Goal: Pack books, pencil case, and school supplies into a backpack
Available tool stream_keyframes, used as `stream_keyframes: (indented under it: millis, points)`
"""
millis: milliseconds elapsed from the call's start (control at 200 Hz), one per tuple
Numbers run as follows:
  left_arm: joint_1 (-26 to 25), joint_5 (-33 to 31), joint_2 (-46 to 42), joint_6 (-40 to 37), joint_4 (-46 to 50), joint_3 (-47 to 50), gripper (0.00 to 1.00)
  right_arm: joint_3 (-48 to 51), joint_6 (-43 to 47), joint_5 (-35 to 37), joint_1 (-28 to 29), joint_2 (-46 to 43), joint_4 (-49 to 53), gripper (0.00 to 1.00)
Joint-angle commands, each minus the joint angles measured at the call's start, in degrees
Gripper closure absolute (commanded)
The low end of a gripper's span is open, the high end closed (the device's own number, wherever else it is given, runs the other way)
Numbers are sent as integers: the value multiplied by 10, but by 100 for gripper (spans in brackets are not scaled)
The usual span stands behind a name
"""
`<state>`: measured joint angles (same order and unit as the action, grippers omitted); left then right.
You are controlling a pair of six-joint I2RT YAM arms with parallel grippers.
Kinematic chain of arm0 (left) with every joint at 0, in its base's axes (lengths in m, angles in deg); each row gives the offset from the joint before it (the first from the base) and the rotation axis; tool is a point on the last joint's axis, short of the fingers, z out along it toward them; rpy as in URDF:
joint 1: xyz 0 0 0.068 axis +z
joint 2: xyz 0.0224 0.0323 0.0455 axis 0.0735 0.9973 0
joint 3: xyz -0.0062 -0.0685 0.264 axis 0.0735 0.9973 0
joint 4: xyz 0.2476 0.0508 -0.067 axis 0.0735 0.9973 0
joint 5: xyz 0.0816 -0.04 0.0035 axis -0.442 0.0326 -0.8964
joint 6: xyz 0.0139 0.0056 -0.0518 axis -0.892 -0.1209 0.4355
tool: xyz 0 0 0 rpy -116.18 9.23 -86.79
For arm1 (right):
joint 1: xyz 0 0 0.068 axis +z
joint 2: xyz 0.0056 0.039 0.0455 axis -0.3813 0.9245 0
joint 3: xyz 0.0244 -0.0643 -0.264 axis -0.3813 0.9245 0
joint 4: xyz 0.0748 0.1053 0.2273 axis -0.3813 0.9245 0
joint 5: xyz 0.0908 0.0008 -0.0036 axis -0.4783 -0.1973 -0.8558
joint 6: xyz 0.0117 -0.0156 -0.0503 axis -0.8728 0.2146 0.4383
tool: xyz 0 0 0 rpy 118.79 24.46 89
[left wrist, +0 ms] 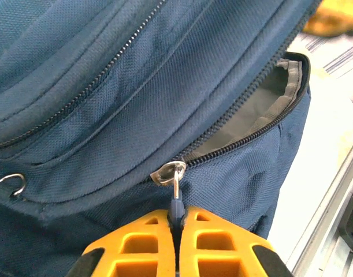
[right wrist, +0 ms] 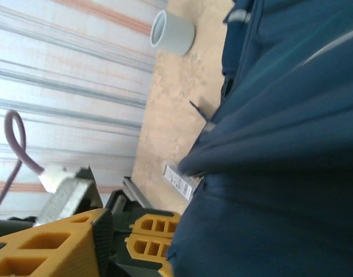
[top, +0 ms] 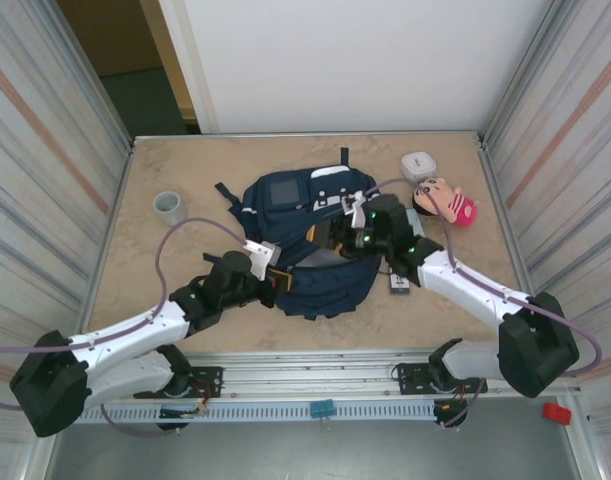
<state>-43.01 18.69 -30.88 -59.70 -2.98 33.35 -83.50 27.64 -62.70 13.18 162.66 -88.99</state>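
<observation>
Plainly the step in hand is working the zip. Well left of the left fingers (left wrist: 136, 245) a cup (top: 169, 206) stands on the surface (top: 185, 160), too far off to matter. Those fingers are pinched tight on the zip pull (left wrist: 176, 196), which hangs straight into them from the slider (left wrist: 168, 172). The backpack (left wrist: 136, 86) lies directly beyond their tips. Right of the slider the zip already gapes on grey lining (left wrist: 263, 98).

To do it well, I judge, the pull should be drawn along the line of the teeth, not away from the cloth. The tab is thin and could slip out, and the bag wants bracing against the drag. Just right of these fingers the bag's corner ends close to the rail (left wrist: 332, 184). There is little room that way and more along the zip to their left.

The right fingers (right wrist: 147, 242) stand apart with the bag's cloth between them, covering the farther one. Whether cloth brushes the nearer one I cannot tell, as the picture is blurred there. A bar (right wrist: 179, 180) lies on the surface far below and well left of their tips, by the left gripper, out of a sweep's reach. Farther right a doll (top: 445, 200) and a white case (top: 418, 163) lie well apart from them, near the side wall.
</observation>
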Motion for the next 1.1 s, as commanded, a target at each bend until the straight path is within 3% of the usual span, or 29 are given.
stream_keyframes:
  millis: [0, 50, 185, 266, 356, 541, 621, 702, 777, 867, 987, 1097]
  points:
    - [-7, 32, 10, 3, -39, -42, 100, 29, -40, 116, 48, -1, -88, 38]
    - [-11, 30, 12, 1, -36, -48, 100, 28, -46, 125, 56, 16, -104, 43]
    - [-12, -3, 4, 5, -17, -46, 100, 1, -30, 108, 54, 43, -87, 80]
    - [-10, -48, -11, 5, 17, -42, 100, -16, -5, 79, 39, 34, -53, 90]
    - [9, -71, -35, 7, 49, -27, 100, -42, 33, 30, 5, 14, 16, 94]
    - [60, -58, -90, -5, 64, 18, 100, -98, 94, -86, -87, -6, 130, 96]
    - [65, -50, -98, -20, 60, 24, 100, -111, 100, -104, -114, -4, 152, 93]
    - [65, -28, -89, -29, 48, 17, 100, -105, 84, -83, -105, -6, 141, 75]
    - [64, -5, -71, -30, 37, 2, 100, -70, 45, -33, -65, -14, 83, 48]
    - [63, 20, -50, -30, 25, -18, 100, -25, 0, 46, -7, -8, 4, 38]
    - [59, 38, -38, -30, 19, -31, 100, -7, -28, 121, 38, 26, -53, 40]
    - [58, 24, -44, -32, 30, -32, 100, -15, -29, 136, 44, 45, -59, 73]
